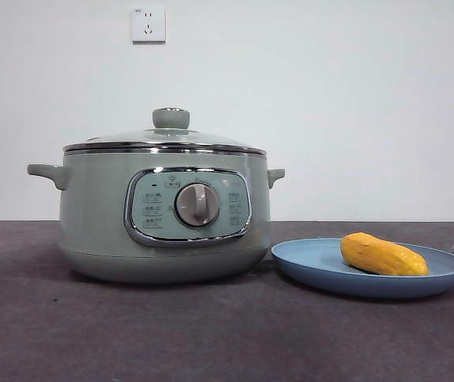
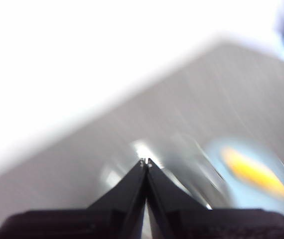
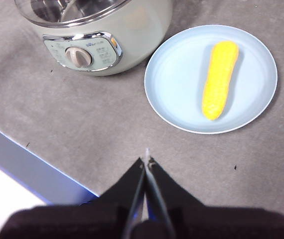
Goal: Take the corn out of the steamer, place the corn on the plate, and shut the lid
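Note:
The sage-green steamer [image 1: 163,215] stands left of centre with the glass lid [image 1: 163,139] resting on it, green knob up. The corn [image 1: 382,255] lies on the light-blue plate [image 1: 315,259] just right of the pot. The right wrist view shows the steamer [image 3: 132,35], the plate [image 3: 172,84] and the corn [image 3: 220,79] from above. My right gripper [image 3: 147,160] is shut and empty, high over the table in front of the plate. My left gripper [image 2: 145,162] is shut and empty; its view is blurred, with the corn [image 2: 254,172] and plate [image 2: 216,154] off to one side.
The table has a dark grey cloth [image 1: 211,334]. A white wall with a socket [image 1: 148,24] is behind. In the right wrist view a blue table edge [image 3: 27,169] runs near the gripper. Neither arm shows in the front view.

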### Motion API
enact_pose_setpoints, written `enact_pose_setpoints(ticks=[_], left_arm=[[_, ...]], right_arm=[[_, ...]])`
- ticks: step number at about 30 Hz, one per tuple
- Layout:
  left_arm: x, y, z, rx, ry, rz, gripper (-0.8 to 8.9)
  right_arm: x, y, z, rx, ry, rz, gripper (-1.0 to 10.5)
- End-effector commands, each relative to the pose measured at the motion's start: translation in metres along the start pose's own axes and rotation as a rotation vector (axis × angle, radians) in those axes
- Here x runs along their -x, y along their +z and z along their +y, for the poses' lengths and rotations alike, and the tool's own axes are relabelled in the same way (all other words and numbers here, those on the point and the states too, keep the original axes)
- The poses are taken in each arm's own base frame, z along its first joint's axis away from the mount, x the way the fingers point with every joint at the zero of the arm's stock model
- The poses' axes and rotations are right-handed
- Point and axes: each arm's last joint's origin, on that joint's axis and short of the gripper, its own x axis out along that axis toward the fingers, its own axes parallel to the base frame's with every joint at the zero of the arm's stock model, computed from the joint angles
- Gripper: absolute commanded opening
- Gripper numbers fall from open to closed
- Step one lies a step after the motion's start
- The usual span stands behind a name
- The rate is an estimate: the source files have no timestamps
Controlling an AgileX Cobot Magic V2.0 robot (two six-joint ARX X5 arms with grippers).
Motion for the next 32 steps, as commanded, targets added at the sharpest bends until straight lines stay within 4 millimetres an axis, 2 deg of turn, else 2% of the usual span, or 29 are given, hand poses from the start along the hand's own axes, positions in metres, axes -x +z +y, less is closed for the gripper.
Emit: enact_pose_setpoints(ticks=[1,6,10,15,20,24,28,32], left_arm=[[0.032,0.003,0.005,-0.025,0.092,-0.064,-0.04],[0.071,-0.014,0.005,-0.04,0.275,-0.128,-0.04],[0.081,-0.052,-0.002,-0.05,0.456,-0.164,-0.04],[0.067,-0.118,-0.011,-0.03,0.496,-0.189,-0.04],[0.045,-0.196,-0.024,0.029,0.477,-0.133,-0.04],[0.034,-0.245,-0.033,0.085,0.488,-0.113,-0.04],[0.026,-0.282,-0.04,0.136,0.515,-0.095,-0.04],[0.02,-0.307,-0.044,0.156,0.532,-0.054,-0.04]], right_arm=[[-0.001,-0.001,0.0,0.003,0.001,0.0,0.0],[-0.001,-0.001,0.0,0.004,0.001,0.0,0.0],[-0.001,-0.001,0.0,0.003,0.001,0.0,0.0],[-0.001,-0.001,0.0,0.003,0.001,0.0,0.0],[-0.001,-0.001,0.0,0.003,0.001,0.0,0.0],[-0.001,-0.001,0.0,0.003,0.001,0.0,0.0],[-0.001,-0.001,0.0,0.003,0.001,0.0,0.0],[-0.001,-0.001,0.0,0.003,0.001,0.0,0.0]])
